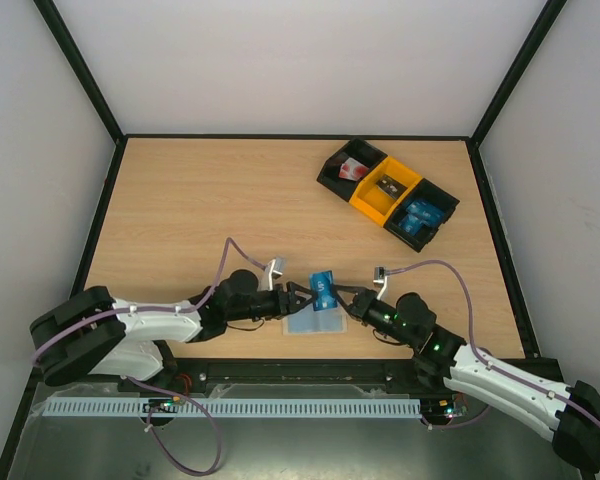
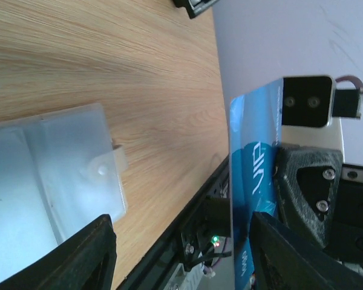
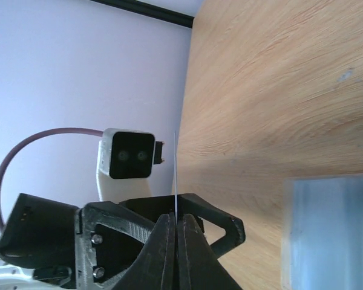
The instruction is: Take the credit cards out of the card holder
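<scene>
**Credit card (image 1: 324,288) pinched in right gripper (image 3: 176,222), near card holder (image 1: 313,323)**

Its jaws were clenched on the blue card's edge, and the card stood upright, off the table (image 1: 230,200). The left gripper (image 1: 298,298) hung just beside the card, jaws spread, holding nothing. The pale holder lay flat on the wood close by both grippers, near the front edge.

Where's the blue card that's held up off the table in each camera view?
Top external: the card sits low in the middle, just above the holder.
Left wrist: the card shows its broad blue face right of centre; the holder is at left.
Right wrist: the card is edge-on, a thin line rising from the shut right gripper; the holder is at lower right.
Shared landmark: the holder.
</scene>
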`<state>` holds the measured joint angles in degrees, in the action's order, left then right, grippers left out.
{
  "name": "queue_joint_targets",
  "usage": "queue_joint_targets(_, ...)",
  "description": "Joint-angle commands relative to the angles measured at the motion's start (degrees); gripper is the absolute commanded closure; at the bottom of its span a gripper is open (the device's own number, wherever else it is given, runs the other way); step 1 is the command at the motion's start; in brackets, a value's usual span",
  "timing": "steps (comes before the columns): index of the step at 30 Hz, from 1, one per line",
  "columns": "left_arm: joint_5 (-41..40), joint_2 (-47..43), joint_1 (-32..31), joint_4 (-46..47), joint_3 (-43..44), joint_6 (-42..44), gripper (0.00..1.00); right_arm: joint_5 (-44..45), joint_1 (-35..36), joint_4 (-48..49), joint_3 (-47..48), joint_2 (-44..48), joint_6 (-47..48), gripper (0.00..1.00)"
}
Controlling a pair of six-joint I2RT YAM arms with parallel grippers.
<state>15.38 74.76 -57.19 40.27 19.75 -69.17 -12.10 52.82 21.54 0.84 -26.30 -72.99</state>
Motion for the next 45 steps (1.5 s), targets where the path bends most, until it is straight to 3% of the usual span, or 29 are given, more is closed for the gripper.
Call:
queue_joint_targets(1,2.9,-0.52,0.24,8.65,-1.84,-2.29,0.41,-1.93,-0.26,5.43,-1.94,0.31,-2.45,0.98)
queue_joint_targets(11,5.37,2.14,0.24,19.11,-3.95,-5.82,0.71,-3.59,-0.25,7.98,-2.69,-0.9,-3.03,0.98)
queue_joint_targets(17,6.59,2.31,0.32,21.18,-4.57,-5.94,0.97,-4.45,-0.21,7.72,-3.64,-0.79,-2.22,0.98)
queue_joint_targets(21,6.51,1.09,0.57,20.16,-5.79,-4.53,0.97,-5.47,-0.26,5.16,-3.33,0.49,0.19,0.93)
queue_joint_targets(27,9.59,-0.6,1.65,18.31,-6.52,-2.07,0.97,-4.87,-0.2,-5.54,0.07,6.03,5.46,0.7)
queue_joint_targets(30,11.1,-3.0,1.82,14.69,-6.65,0.24,0.97,-4.87,-0.25,-13.54,3.45,8.05,9.95,0.64)
queue_joint_targets(41,16.26,-16.8,1.99,-13.49,-2.66,14.79,0.97,-8.76,-0.26,-34.8,19.88,4.72,27.36,0.6)
queue_joint_targets(45,19.27,-19.82,2.02,-20.19,-1.05,19.03,0.97,-11.97,-0.26,-36.78,23.42,2.47,29.86,0.6)
